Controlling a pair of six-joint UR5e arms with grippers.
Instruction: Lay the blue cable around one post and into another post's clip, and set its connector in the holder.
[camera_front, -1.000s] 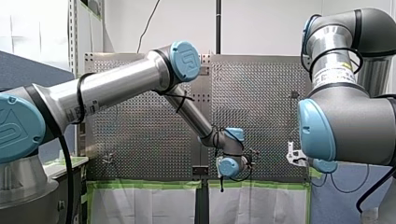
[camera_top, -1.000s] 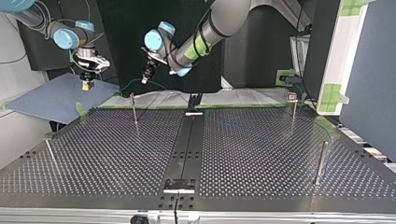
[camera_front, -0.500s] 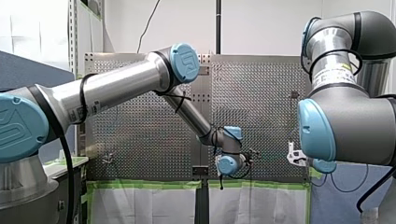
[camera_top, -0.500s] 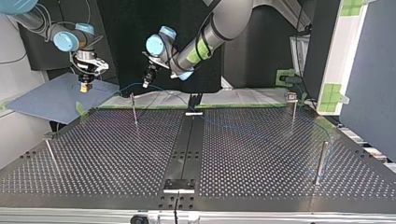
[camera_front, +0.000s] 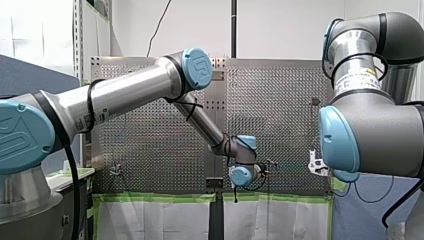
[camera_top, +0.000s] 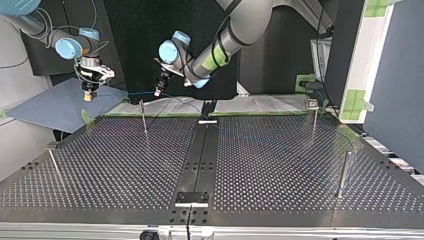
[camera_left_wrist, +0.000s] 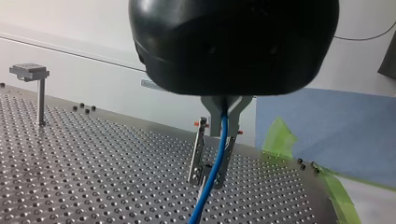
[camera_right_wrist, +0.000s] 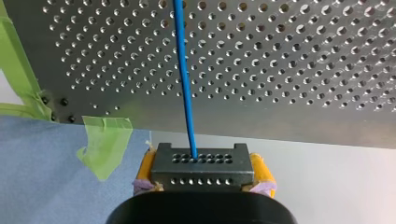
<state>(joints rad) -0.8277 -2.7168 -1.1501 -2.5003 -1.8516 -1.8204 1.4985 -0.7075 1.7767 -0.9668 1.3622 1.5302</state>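
Note:
My left gripper (camera_top: 158, 92) (camera_left_wrist: 224, 122) is shut on the blue cable (camera_left_wrist: 212, 172), which drops from its metal fingertips past a thin clip post (camera_left_wrist: 197, 154) (camera_top: 143, 116) close beneath them. My right gripper (camera_top: 88, 95) (camera_right_wrist: 201, 184) is shut on the black connector (camera_right_wrist: 201, 165) with its yellow pads, off the table's edge over a blue sheet. From the connector the cable (camera_right_wrist: 184, 79) runs straight out over the perforated table (camera_right_wrist: 303, 70). A post topped by a small holder (camera_left_wrist: 29, 71) (camera_top: 312, 103) stands further away.
Another tall post (camera_top: 344, 172) stands at the top view's right and a thin one (camera_top: 54, 165) at its left. A black strip (camera_top: 200, 160) runs down the table's middle. Green tape (camera_right_wrist: 105, 140) and the blue sheet (camera_top: 55, 107) border the table.
In the top view both grippers have sunk a little. The left one shifted slightly towards the clip post. The cable stretch between them looks straighter.

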